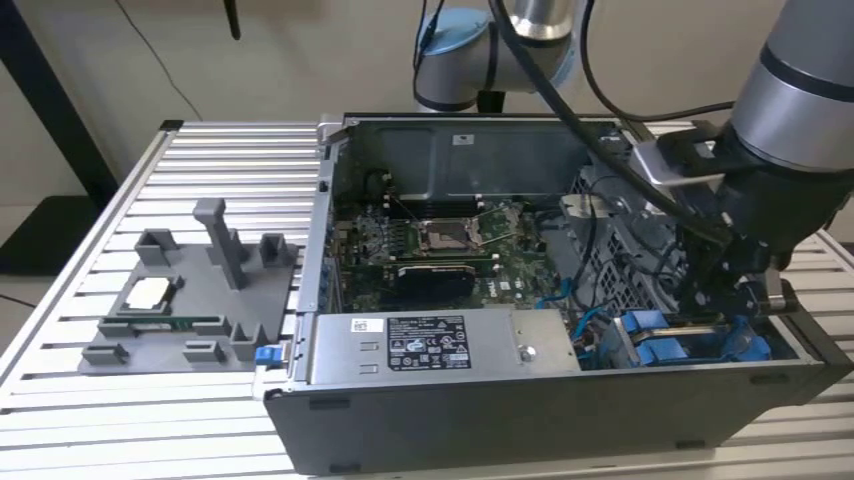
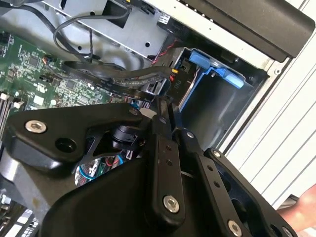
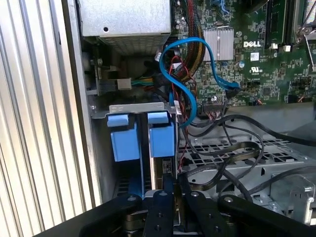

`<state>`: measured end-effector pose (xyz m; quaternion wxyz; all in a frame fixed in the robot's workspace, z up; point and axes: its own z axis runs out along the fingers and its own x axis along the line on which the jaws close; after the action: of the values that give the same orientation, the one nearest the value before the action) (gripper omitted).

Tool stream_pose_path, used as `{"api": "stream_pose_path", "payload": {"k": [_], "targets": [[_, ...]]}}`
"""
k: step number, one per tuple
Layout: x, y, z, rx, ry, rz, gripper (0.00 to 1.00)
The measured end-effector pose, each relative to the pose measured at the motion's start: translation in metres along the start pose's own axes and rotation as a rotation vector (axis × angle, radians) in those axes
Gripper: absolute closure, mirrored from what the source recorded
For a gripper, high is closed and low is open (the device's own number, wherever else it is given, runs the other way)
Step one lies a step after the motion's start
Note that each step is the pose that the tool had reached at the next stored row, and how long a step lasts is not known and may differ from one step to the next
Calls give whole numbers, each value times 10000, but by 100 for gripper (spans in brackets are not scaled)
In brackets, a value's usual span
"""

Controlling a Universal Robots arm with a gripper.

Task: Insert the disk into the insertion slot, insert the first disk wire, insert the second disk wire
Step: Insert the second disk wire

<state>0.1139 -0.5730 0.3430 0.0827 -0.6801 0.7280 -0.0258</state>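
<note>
Hovering over the insertion slot point(image 3: 133, 195), the tool point(image 3: 170, 185) had its fingers closed on what was most likely the disk; the disk point(image 3: 161, 140), probably stiff and fragile, seemed best held by its blue carrier.

On the bench point(image 1: 200, 420), the computer case point(image 1: 534, 420) sits to the exterior view's right of the parts holder point(image 1: 187, 310), the insertion slot point(image 1: 694, 340) in its near-right corner.

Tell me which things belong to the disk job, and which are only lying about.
Job: gripper, insertion slot, blue cable.
Lying about: power-supply box, processor socket, grey parts holder on the table.
</note>
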Motion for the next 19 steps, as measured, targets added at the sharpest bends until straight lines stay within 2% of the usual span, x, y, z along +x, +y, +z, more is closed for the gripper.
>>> {"api": "stream_pose_path", "payload": {"k": [11,13,14,15,17,18,19], "targets": [[9,14,97,9,-7,-119,84],[8,14,97,3,-30,-119,82],[7,11,73,-4,-40,-116,82],[3,5,33,-13,-27,-119,76],[-4,-8,-50,-30,-25,-117,76],[-14,-26,-162,-50,-16,-117,76],[-18,-34,-214,-61,-8,-118,76]]}}
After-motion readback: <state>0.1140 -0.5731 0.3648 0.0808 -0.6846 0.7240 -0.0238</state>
